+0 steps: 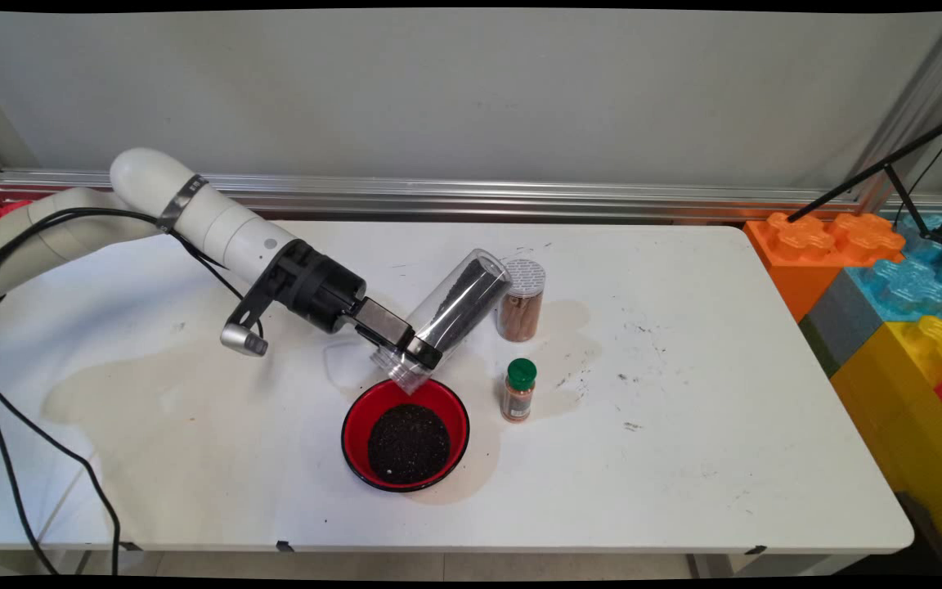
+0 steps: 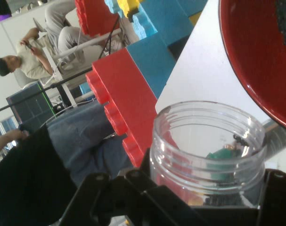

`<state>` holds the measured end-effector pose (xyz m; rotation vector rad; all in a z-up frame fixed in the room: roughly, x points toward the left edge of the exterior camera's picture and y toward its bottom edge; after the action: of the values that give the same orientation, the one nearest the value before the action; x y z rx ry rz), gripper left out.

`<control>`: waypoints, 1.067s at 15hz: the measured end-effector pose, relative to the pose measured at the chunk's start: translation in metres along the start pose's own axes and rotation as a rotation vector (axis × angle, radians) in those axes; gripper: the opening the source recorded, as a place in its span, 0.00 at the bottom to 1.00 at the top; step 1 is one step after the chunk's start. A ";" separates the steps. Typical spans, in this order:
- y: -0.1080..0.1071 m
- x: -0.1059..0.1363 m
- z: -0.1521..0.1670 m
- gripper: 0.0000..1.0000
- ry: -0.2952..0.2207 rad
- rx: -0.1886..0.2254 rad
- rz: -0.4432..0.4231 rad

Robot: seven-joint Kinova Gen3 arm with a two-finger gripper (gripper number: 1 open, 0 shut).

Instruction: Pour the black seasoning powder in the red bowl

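In the middle of the main view the black gripper (image 1: pixel 408 350) is closed around a clear plastic jar (image 1: pixel 453 313), gripping it near its open mouth; the jar is tilted, its mouth down and to the left, its bottom up and to the right, and dark grains still lie along the inside. The mouth hangs just above the upper rim of a red bowl (image 1: pixel 355 417), which already holds a heap of the same dark grains (image 1: pixel 408 442). In the hand view the jar's threaded mouth (image 2: pixel 206 141) fills the lower right of the frame, with the bowl's red rim (image 2: pixel 246 70) at the upper right. A brown spice jar with a grey lid (image 1: pixel 522 301) stands just beside the raised bottom of the clear jar, and a small bottle with a green cap (image 1: pixel 518 390) stands to the right of the bowl. I judge that, because the mouth is over the rim and not over the centre, some grains could fall on the white table (image 1: pixel 684 458); also the jar's bottom could knock the brown spice jar if the arm turns more
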<state>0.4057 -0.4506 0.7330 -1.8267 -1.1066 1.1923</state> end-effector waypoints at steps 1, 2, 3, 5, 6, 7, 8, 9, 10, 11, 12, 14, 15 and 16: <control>0.000 0.000 0.000 0.00 0.004 -0.001 0.009; 0.000 -0.001 0.001 0.00 0.007 -0.002 0.018; 0.001 -0.001 0.001 0.00 0.011 -0.004 0.027; 0.001 -0.002 0.001 0.00 0.017 -0.007 0.042; 0.001 -0.002 0.001 0.00 0.019 -0.008 0.047; 0.002 -0.002 0.001 0.00 0.021 -0.009 0.053; 0.002 -0.002 0.001 0.00 0.025 -0.010 0.061; 0.002 -0.002 0.002 0.00 0.028 -0.011 0.068; 0.002 -0.003 0.002 0.00 0.030 -0.012 0.075; 0.002 -0.003 0.002 0.00 0.033 -0.013 0.080; 0.002 -0.003 0.002 0.00 0.034 -0.014 0.084; 0.003 -0.003 0.002 0.00 0.039 -0.016 0.095; 0.003 -0.003 0.002 0.00 0.042 -0.017 0.100; 0.003 -0.003 0.002 0.00 0.044 -0.018 0.105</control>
<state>0.4038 -0.4546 0.7307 -1.9357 -1.0105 1.1993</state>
